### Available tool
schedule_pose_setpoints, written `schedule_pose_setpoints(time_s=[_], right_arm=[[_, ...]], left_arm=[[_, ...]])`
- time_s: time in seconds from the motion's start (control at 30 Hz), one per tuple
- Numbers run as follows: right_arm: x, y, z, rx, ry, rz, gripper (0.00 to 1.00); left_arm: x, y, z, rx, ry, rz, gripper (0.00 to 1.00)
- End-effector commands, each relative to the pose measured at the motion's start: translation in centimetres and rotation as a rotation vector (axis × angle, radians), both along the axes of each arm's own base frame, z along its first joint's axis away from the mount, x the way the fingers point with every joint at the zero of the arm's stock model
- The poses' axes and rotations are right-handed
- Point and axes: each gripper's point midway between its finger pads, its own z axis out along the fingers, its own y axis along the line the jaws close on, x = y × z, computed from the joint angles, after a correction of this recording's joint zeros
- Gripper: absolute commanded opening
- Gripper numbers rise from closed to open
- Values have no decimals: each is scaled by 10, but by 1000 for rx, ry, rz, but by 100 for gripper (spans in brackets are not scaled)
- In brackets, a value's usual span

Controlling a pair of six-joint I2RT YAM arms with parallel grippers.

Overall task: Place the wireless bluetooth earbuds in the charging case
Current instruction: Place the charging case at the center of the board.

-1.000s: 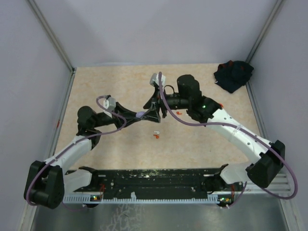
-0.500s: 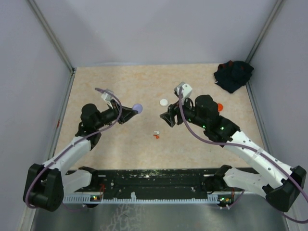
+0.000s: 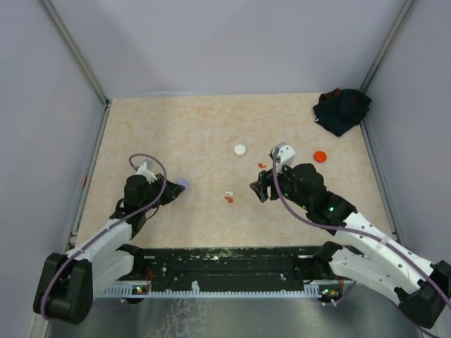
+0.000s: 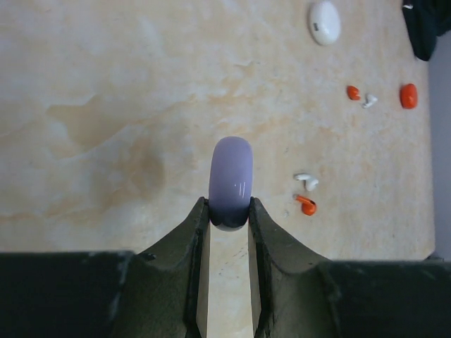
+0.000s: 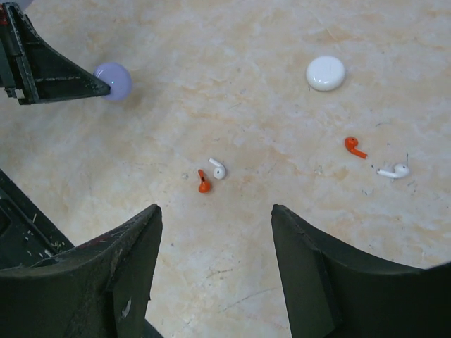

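The left wrist view shows us plainly the left gripper (image 4: pixel 229 211) clamping the round lavender plastic case (image 4: pixel 231 172). The right gripper (image 5: pixel 215 215) is open, with tiny orange and white plastic earbuds (image 5: pixel 204 184) lying before it on the beige table (image 5: pixel 282 70).

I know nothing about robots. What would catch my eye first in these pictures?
The left claw pinches a lavender round case on edge, over on the left side. Tiny orange and white earbuds lie loose near the middle, ahead of the open right claw. A dark cloth sits crumpled in the far right corner.
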Motion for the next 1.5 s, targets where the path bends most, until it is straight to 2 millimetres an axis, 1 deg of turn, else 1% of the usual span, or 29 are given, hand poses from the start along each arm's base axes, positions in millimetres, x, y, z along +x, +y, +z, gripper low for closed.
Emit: schedule_pose_setpoints(time_s=[0.0,0.13,0.27,0.4,0.5,0.6,0.77,0.83,0.87,0.93,1.07,1.17,1.27,1.4,1.47], right_arm=[[0,-8,14,60,-57,-39,64],[-3,-15,6,47,-63,-51,64],[-6,-20,-1,39,-63,-60,64],[-9,-20,-2,47,-62,-49,64],[-11,-21,-3,50,-62,-47,64],[-12,-22,-4,53,-63,-49,63],[-13,-22,-4,57,-64,-44,64],[-13,-22,-5,54,-60,-43,64],[-13,-22,-6,53,-60,-43,63],[-13,-21,-7,52,-57,-43,64],[-12,-22,-8,51,-53,-46,63],[-11,-22,-9,49,-51,-51,64],[-9,-21,-14,40,-39,-59,64],[-4,-18,-21,10,-5,-70,64],[0,-19,-23,-3,2,-86,64]], left_arm=[[4,28,-17,-1,52,163,1],[1,48,-38,30,125,234,3],[0,71,-54,51,185,324,7],[0,89,-65,55,234,404,11],[-3,96,-70,62,273,431,16],[-9,103,-74,87,307,468,25],[-17,121,-74,122,325,576,51],[-17,126,-68,129,314,611,66],[-18,129,-65,134,320,625,70],[-16,130,-56,146,314,628,73],[-9,128,-35,182,285,572,81],[-2,126,-16,219,234,518,82],[7,122,7,262,157,439,82],[22,104,36,293,70,273,82],[29,90,43,298,40,165,82]])
